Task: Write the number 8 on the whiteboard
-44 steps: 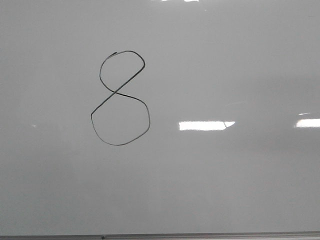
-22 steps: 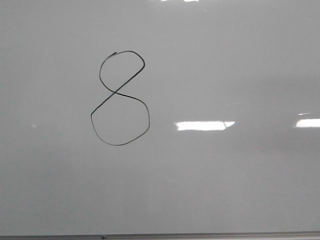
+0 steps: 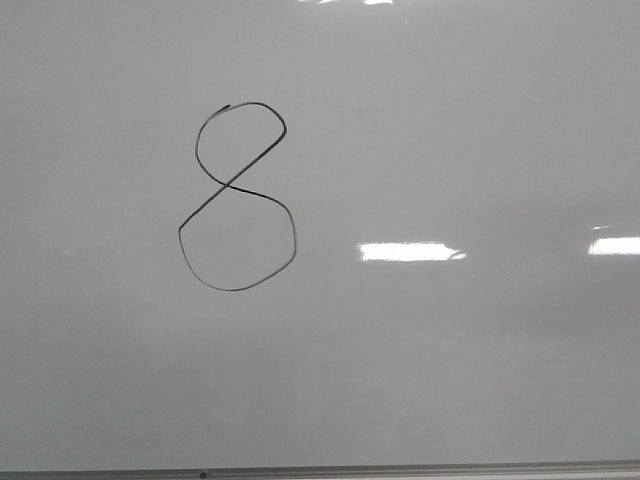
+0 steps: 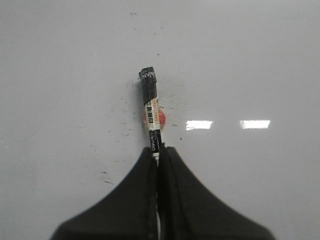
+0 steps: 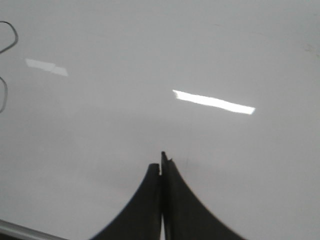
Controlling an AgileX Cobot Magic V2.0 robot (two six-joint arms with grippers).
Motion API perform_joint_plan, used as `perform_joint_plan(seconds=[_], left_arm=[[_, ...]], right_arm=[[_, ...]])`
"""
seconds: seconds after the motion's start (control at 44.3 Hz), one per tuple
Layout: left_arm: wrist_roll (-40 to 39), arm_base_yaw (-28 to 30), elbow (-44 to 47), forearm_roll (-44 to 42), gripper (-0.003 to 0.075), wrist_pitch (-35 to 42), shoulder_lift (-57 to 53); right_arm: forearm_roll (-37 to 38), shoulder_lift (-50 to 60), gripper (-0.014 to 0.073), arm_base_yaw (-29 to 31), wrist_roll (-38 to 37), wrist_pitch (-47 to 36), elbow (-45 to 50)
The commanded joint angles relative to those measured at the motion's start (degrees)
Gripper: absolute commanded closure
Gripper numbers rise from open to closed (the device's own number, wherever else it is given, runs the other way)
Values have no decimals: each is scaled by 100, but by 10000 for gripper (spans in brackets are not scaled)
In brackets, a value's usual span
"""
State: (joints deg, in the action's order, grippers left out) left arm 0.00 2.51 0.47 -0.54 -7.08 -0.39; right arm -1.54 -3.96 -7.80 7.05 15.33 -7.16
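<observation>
The number 8 point(image 3: 236, 196) is drawn in thin black line on the whiteboard point(image 3: 450, 370), left of centre in the front view, small loop above a larger one. Part of its line shows at the edge of the right wrist view point(image 5: 7, 40). My left gripper point(image 4: 159, 152) is shut on a black-and-white marker point(image 4: 151, 112), which points out over the board away from the 8, its tip clear of any line. My right gripper point(image 5: 162, 162) is shut and empty above bare board. Neither gripper shows in the front view.
The board's grey metal frame edge runs along the bottom of the front view point(image 3: 400, 469) and shows at a corner of the right wrist view point(image 5: 20, 230). Bright rectangular light reflections lie on the board point(image 3: 408, 251). Faint smudges mark the board near the marker point(image 4: 107, 176).
The 8 and the reflections have shifted a few pixels in the front view; the drawn line itself is unchanged.
</observation>
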Motion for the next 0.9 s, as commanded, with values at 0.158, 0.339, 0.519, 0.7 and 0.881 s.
perform_joint_plan(seconds=[0.158, 0.339, 0.519, 0.7, 0.881], left_arm=[[0, -44, 71, 4, 741, 508, -67], [0, -44, 71, 4, 741, 517, -67], [0, -44, 71, 4, 741, 517, -67], [0, -44, 71, 4, 741, 517, -67], [0, -44, 71, 4, 741, 517, -67]], right_arm=[[-647, 565, 664, 1076, 407, -867, 778], [-640, 558, 664, 1198, 220, -674, 859], [-640, 558, 664, 1198, 220, -654, 859], [-640, 558, 664, 1198, 220, -654, 859], [-640, 558, 664, 1198, 220, -654, 859]])
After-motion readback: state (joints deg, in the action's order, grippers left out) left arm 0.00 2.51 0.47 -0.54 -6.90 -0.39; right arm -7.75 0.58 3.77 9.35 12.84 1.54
